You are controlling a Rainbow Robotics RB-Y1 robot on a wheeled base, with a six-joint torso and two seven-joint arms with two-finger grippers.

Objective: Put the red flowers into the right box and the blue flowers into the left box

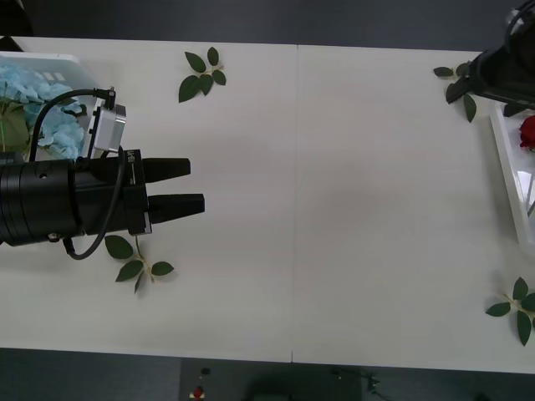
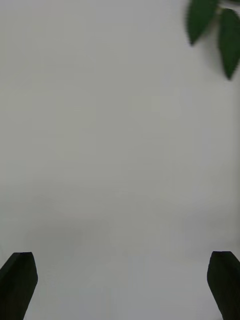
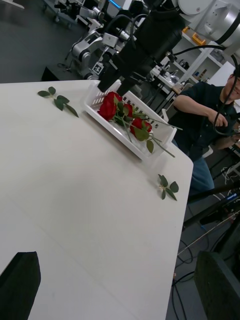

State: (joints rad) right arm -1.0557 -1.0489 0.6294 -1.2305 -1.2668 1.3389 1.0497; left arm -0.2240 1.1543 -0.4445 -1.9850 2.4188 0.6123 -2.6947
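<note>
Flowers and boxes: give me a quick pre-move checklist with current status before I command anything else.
1. Red flowers in the right box: ok, several roses lie inside.
2. Blue flowers in the left box: ok.
3. Stray blooms on the table: ok, I see just leaf sprigs.
4. Left gripper free: ok, open, holding nothing, above the table near the left box.
5. Right gripper free: ok, open, above bare table.
6. Full count of flowers sorted: cannot tell.

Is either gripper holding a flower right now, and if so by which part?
Nothing is held. The left gripper is open and empty over the table; the right gripper is open over bare table too.
</note>
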